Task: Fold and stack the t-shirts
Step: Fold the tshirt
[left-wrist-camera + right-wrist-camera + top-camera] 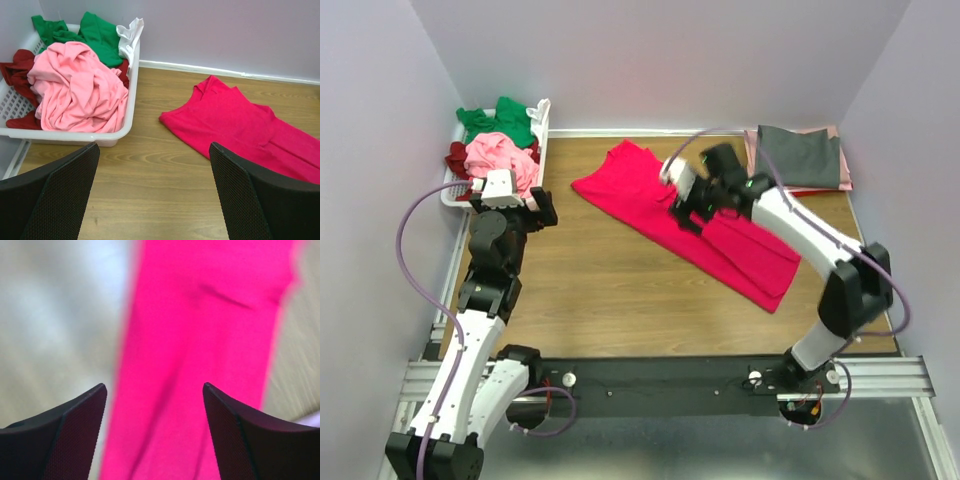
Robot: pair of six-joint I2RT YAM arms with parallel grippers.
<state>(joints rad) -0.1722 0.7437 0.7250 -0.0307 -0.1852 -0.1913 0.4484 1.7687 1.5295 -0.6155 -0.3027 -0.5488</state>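
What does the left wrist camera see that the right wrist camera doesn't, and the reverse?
Only the left wrist view shows the open left end effector, the white basket holding a light pink t-shirt, a green t-shirt and a maroon t-shirt, and the wall behind. Only the right wrist view shows the open right end effector, in a blurred close-up. Both show the crimson-pink t-shirt lying on the wooden table.

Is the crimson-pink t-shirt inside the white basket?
No, the crimson-pink t-shirt lies flat on the wooden table, apart from the white basket.
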